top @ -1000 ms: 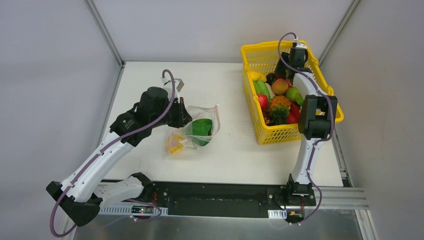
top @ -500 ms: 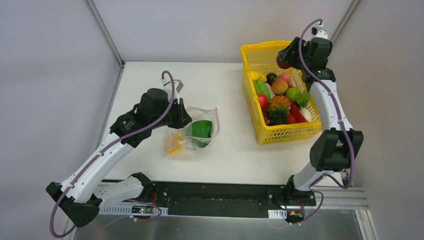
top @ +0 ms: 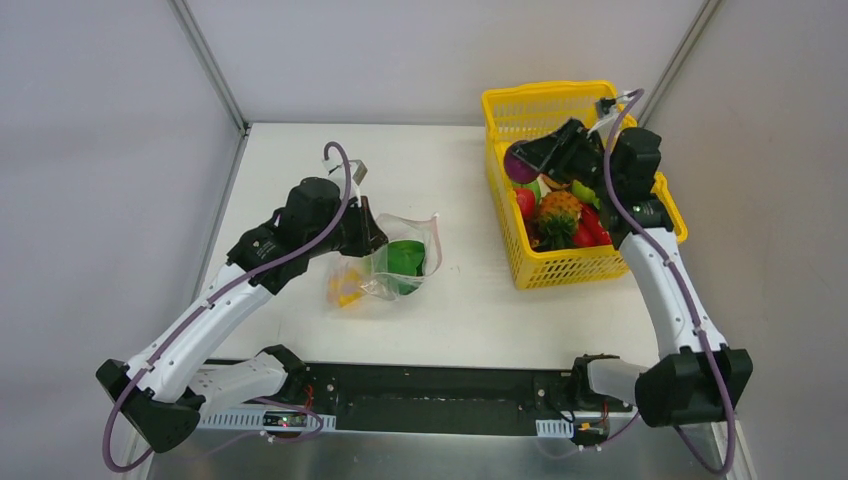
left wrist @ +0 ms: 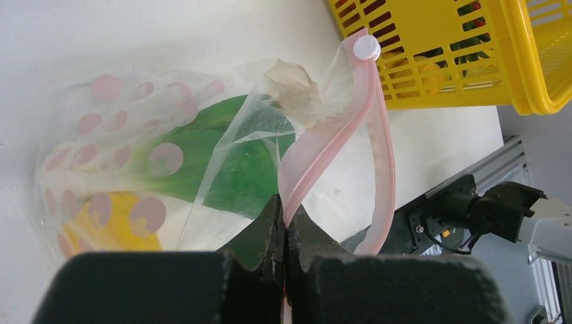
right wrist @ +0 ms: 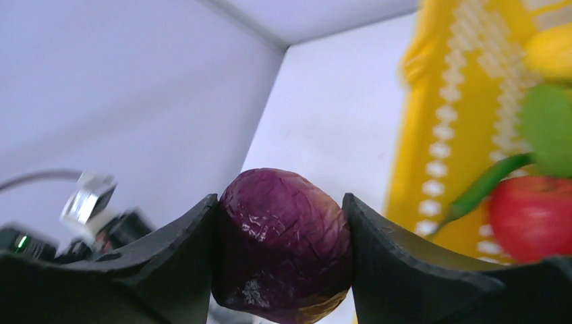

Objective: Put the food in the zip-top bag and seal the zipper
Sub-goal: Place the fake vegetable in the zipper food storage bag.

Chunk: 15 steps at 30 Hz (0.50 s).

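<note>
The clear zip-top bag (top: 390,262) with pink dots lies at the table's middle left, holding a green vegetable (left wrist: 236,172) and a yellow fruit (left wrist: 111,226). My left gripper (top: 362,232) is shut on the bag's pink zipper strip (left wrist: 334,135) and holds the mouth (left wrist: 340,182) open. My right gripper (top: 522,165) is shut on a dark purple cabbage (right wrist: 283,243) and holds it in the air over the left side of the yellow basket. The purple cabbage also shows in the top view (top: 520,168).
The yellow lattice basket (top: 565,265) stands at the back right with several toy fruits and vegetables in it, among them a pineapple (top: 560,212) and a red apple (top: 526,200). Grey walls enclose the table on three sides.
My right arm has lifted the purple cabbage out of the basket's far end and swung it leftwards and nearer. My left gripper keeps its hold on the bag, which has shifted only slightly.
</note>
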Tool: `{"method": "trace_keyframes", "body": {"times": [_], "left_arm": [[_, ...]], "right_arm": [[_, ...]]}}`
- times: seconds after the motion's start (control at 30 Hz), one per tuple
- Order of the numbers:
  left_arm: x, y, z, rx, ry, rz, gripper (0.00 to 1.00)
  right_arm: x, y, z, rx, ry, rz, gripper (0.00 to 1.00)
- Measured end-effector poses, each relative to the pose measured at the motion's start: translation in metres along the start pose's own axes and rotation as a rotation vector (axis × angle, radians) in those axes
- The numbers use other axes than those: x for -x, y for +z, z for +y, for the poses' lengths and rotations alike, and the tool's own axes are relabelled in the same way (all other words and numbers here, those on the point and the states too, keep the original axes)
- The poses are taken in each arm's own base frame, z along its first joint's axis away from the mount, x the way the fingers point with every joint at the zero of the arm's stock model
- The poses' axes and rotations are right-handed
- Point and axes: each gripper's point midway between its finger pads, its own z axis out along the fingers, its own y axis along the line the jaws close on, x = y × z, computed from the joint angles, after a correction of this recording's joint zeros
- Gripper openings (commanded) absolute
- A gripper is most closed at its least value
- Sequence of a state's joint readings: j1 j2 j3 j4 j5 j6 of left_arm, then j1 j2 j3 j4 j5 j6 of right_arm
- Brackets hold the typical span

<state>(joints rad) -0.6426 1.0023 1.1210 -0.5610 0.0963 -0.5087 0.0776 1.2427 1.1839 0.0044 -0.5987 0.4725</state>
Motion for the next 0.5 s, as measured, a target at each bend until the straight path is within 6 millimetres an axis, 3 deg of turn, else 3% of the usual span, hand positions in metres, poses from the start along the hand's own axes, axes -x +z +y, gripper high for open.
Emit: {"method": "trace_keyframes", "body": {"times": [0.23,0.37,0.5], "left_arm": [[-0.005,0.011,0.001,0.012,-0.037,0.033,0.00],[-0.005,0.017,-0.001,0.021,-0.072,0.050,0.00],[0.004,0.016,-0.008,0.010,-0.115,0.035,0.00]], "right_arm": [[-0.090,-0.019,0.094,0.266,-0.067,0.189,0.38],[-0.124,-0.021,0.120,0.319,-0.129,0.234,0.38],[-0.158,-0.017,0.129,0.311,-0.184,0.275,0.38]]}}
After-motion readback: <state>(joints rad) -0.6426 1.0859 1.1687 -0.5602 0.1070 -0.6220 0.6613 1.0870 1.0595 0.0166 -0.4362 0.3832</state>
